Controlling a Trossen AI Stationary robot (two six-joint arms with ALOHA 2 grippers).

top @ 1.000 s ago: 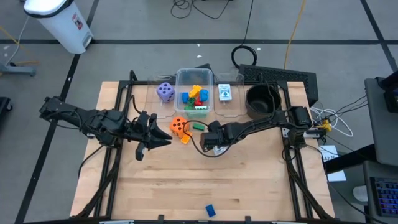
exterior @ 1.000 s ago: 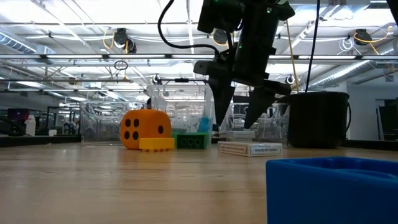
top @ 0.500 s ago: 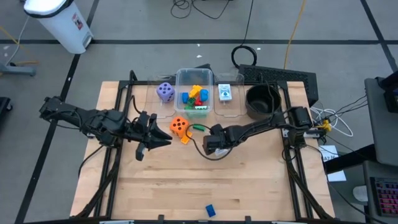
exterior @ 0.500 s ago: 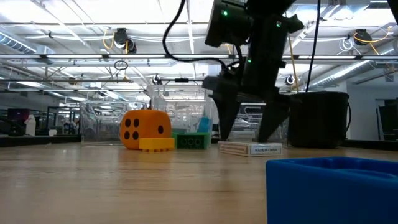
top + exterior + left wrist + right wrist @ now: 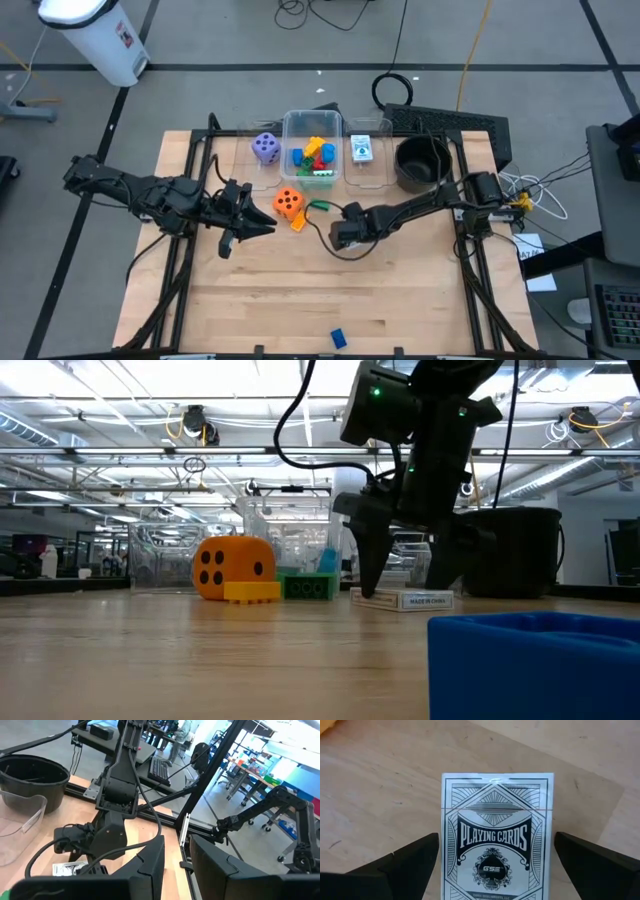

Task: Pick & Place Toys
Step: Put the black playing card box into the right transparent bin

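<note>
- Wooden desk (image 5: 400,290) held a flat white box of playing cards (image 5: 497,845).
- Right hand (image 5: 405,572) stood wide apart over the box, not gripping.
- Left hand (image 5: 262,226) waited nearly together.
- Fingers might slip off such a low box.

Along the far edge of the worktop (image 5: 400,290), from left to right: a die (image 5: 265,147), a tub (image 5: 313,127) holding blocks (image 5: 314,155), a card pack (image 5: 362,149), a pot (image 5: 421,162). Just in front of the tub, a second die (image 5: 288,203) with a flat block (image 5: 298,222) touching its near side and a block (image 5: 319,205) to its right. Right gripper (image 5: 405,585) lowered over a card box (image 5: 497,845), fingers either side, apparently apart from it. Left gripper (image 5: 262,228) left of that die. Alone at the near edge, one block (image 5: 338,338).
</note>
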